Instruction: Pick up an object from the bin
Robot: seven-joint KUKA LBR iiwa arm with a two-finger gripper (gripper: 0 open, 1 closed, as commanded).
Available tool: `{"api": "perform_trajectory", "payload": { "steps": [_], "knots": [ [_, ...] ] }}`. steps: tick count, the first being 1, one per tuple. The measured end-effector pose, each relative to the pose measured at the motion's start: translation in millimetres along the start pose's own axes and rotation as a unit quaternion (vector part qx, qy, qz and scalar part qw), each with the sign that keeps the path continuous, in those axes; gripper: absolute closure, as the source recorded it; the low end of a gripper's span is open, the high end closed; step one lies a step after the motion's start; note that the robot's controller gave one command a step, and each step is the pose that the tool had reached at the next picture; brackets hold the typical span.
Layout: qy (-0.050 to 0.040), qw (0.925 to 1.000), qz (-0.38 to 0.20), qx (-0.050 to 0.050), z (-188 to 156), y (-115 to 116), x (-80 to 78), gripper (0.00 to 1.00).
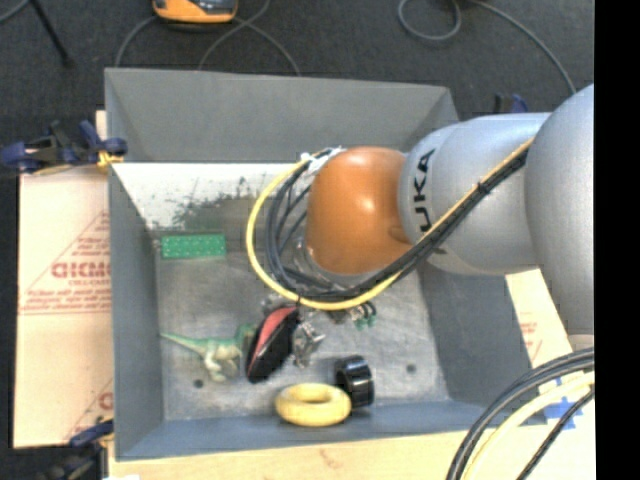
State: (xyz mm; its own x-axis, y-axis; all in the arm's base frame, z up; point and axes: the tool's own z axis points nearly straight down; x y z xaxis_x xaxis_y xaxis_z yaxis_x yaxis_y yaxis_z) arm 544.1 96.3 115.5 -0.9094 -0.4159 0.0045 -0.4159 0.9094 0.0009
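My gripper (306,338) reaches down under the arm's orange cover into the front middle of the bin. It is right beside a black and red oblong thing (266,345), which lies tilted just to its left. A black cylinder (353,380) lies a little to the front right of the gripper. A yellow ring (312,405) rests flat near the bin's front wall, below the gripper. A small green dinosaur toy (210,351) lies left of the black and red thing.
A flat green studded brick (193,246) lies apart at the bin's left back. A small green piece (365,315) peeks out below the arm's yellow cable. The arm and its cables hide the bin's middle and right.
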Motion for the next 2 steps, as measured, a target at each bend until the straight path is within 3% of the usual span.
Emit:
{"api": "perform_trajectory", "payload": {
  "steps": [2],
  "knots": [
    [-0.0067, 1.0, 0.001, 0.002, -31.2, -1.4, -5.0, 1.0]
  ]
}}
